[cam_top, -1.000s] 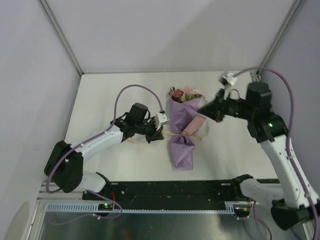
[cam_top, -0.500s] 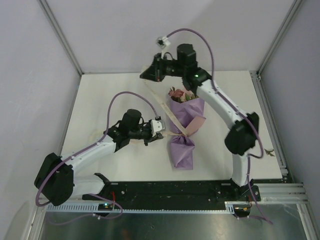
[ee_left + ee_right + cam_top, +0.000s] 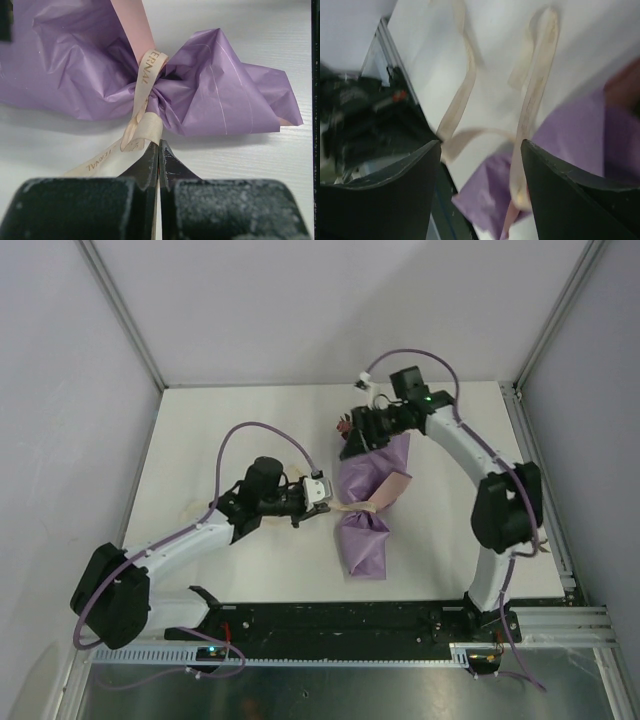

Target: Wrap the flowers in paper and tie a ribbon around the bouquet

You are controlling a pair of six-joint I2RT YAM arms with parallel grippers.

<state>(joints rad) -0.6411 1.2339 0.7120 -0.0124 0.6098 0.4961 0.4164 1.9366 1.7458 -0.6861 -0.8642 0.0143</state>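
The bouquet (image 3: 365, 538) lies on the white table, a lilac paper (image 3: 225, 85) cone with a pinched waist and a pink flap (image 3: 398, 483). The cream ribbon (image 3: 148, 70) loops round that waist. My left gripper (image 3: 159, 146) sits just left of the waist, shut on a ribbon tail (image 3: 345, 506). My right gripper (image 3: 350, 443) hovers over the flowers (image 3: 345, 426) and hides most of them. Its jaws (image 3: 480, 145) stand open with nothing between them. Below it, loose ribbon strands (image 3: 536, 95) lie on the table beside the paper (image 3: 570, 130).
Grey walls and aluminium posts (image 3: 125, 315) close in the table (image 3: 220, 420) on three sides. A black rail (image 3: 340, 620) with the arm bases runs along the near edge. The right arm (image 3: 480, 455) arches over the table's right part.
My right gripper swung from the right to high at the back with a ribbon end, then came down over the flower heads and opened, and the ribbon dropped. The left gripper stayed shut.
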